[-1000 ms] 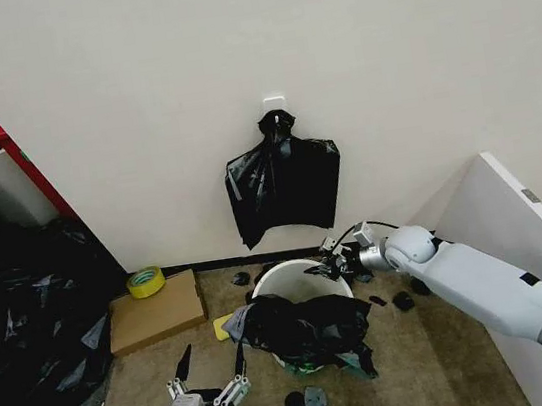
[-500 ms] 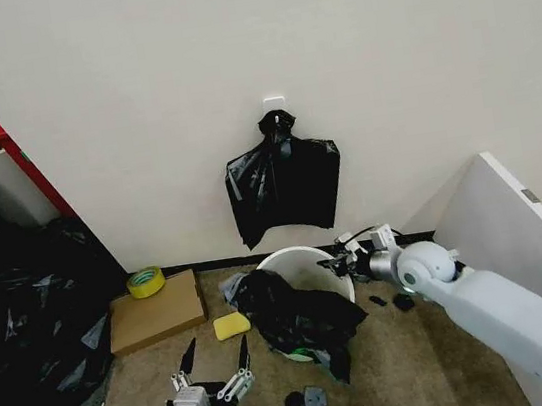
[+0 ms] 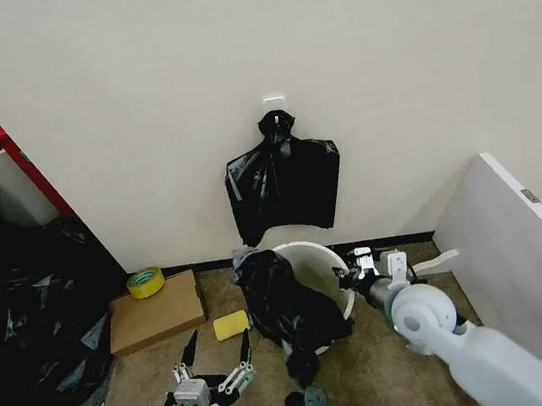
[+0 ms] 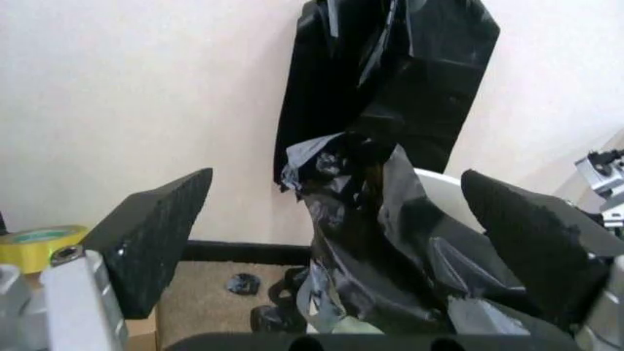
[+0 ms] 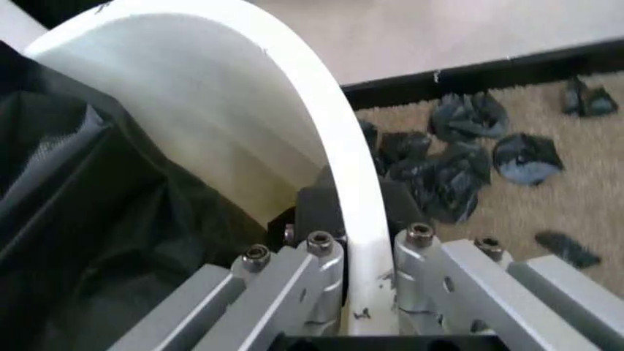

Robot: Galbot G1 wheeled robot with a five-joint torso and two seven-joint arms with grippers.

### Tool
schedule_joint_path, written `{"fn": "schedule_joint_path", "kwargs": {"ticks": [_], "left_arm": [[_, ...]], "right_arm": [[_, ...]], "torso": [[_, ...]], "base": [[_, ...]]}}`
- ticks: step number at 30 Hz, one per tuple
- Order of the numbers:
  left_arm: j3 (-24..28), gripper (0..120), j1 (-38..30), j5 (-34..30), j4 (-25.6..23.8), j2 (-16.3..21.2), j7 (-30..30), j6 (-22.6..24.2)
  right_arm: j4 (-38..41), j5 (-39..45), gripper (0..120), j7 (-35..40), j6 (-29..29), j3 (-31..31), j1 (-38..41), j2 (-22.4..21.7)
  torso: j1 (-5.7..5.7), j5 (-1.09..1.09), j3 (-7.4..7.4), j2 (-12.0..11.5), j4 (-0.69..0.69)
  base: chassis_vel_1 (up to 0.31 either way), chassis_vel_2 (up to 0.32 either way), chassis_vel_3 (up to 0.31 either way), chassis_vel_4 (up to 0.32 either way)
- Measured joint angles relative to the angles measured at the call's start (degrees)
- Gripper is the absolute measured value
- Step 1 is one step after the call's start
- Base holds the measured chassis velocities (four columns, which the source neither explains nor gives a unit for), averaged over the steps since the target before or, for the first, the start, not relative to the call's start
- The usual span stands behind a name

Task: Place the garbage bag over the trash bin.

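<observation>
Left gripper (image 3: 211,365) nearest, raised above the carpet, fingers spread wide, nothing between them; same read in the left wrist view, both pads apart with empty air between, aimed at the bin. Just beyond, yellow sponge (image 3: 232,325) flat on the floor beside the bin, cardboard box (image 3: 155,311) with tape roll (image 3: 146,280) further to the left. Garbage bag (image 3: 288,307) bunched in a tall wrinkled heap, draped over the near-left side of the trash bin (image 3: 322,261), spilling down its outer wall to the floor, part of it sunk inside per the right wrist view; far and right portions of the rim bare white. Right gripper (image 3: 360,273) at the bin's right side, clamped on the rim itself, one finger inside and one outside the white wall, seen close in the right wrist view (image 5: 356,292); no bag film visibly caught there. Scraps of dark plastic (image 5: 463,157) on the carpet behind the bin. Bundle of black bags (image 3: 285,184) on the wall hook at the back, not in play. Judged incomplete: bag opening not stretched round the rim. Risks: bin tipping or sliding under a pull from the rim grip; loose bag slipping off to the floor since nothing pins it; thin film snagging or tearing if grabbed by a fold rather than the hem.
</observation>
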Motion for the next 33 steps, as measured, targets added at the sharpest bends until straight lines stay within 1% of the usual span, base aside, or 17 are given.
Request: {"fn": "schedule_joint_path", "kwargs": {"ticks": [5, 10, 11, 13, 24, 28, 29, 31, 33], "left_arm": [[-0.1, 100, 0.1, -0.2, -0.1, 0.2, -0.2, 0.0], [-0.1, 100, 0.0, -0.3, -0.2, 0.2, -0.3, 0.0], [-0.1, 100, 0.0, -0.4, -0.2, 0.1, -0.4, 0.0], [-0.1, 100, 0.0, -0.5, -0.2, 0.0, -0.5, 0.0], [0.1, 100, 0.1, -0.5, -0.1, -0.3, -0.8, 0.0], [0.5, 100, 0.0, -0.5, -0.1, -0.5, -0.8, 0.1], [0.5, 100, 0.0, -0.5, -0.1, -0.5, -0.8, 0.1], [0.5, 100, 0.2, -0.4, -0.2, -0.5, -0.8, 0.1], [0.5, 100, 0.3, -0.5, -0.4, -0.4, -0.8, 0.1]], "right_arm": [[0.1, -2.6, 1, 3.1, 2.2, 0.3, -3.0, 2.9], [-0.1, -4.1, 1, 3.3, 3.5, 0.3, -3.9, 3.8], [-0.7, -5.8, 1, 3.3, 4.0, 0.3, -4.5, 5.0], [-1.5, -6.8, 1, 3.3, 4.3, 0.3, -4.6, 5.9], [-3.1, -8.6, 1, 4.1, 5.2, -0.6, -5.6, 6.7], [-2.9, -9.0, 15, 4.2, 5.0, -0.8, -6.4, 6.4], [-2.9, -9.0, 15, 4.2, 5.0, -0.8, -6.4, 6.4], [-2.1, -9.1, 26, 4.2, 4.8, -0.7, -6.9, 6.2], [-1.1, -9.5, 32, 4.2, 4.5, -0.5, -7.3, 5.9]], "torso": [[0.0, 0.0, 0.0, 0.0, -0.01], [0.0, -0.01, 0.0, 0.0, 0.0], [0.0, 0.0, 0.0, 0.0, -0.01], [0.0, 0.0, 0.0, 0.0, 0.0], [0.0, 0.01, 0.01, 0.0, 0.0], [0.0, 0.02, 0.01, 0.0, 0.0], [0.0, 0.02, 0.01, 0.0, 0.0], [0.0, 0.01, 0.01, 0.0, 0.0], [0.0, 0.02, 0.01, 0.0, 0.0]], "base": [[0.0, 0.0, 0.0, 0.0], [0.0, 0.0, 0.0, 0.0], [0.0, 0.0, 0.0, 0.0], [0.0, 0.0, 0.0, 0.0], [0.0, 0.0, 0.0, 0.0], [0.0, 0.0, 0.0, 0.0], [0.0, 0.0, 0.0, 0.0], [0.0, 0.0, 0.0, 0.0], [0.0, 0.0, 0.0, 0.0]]}}
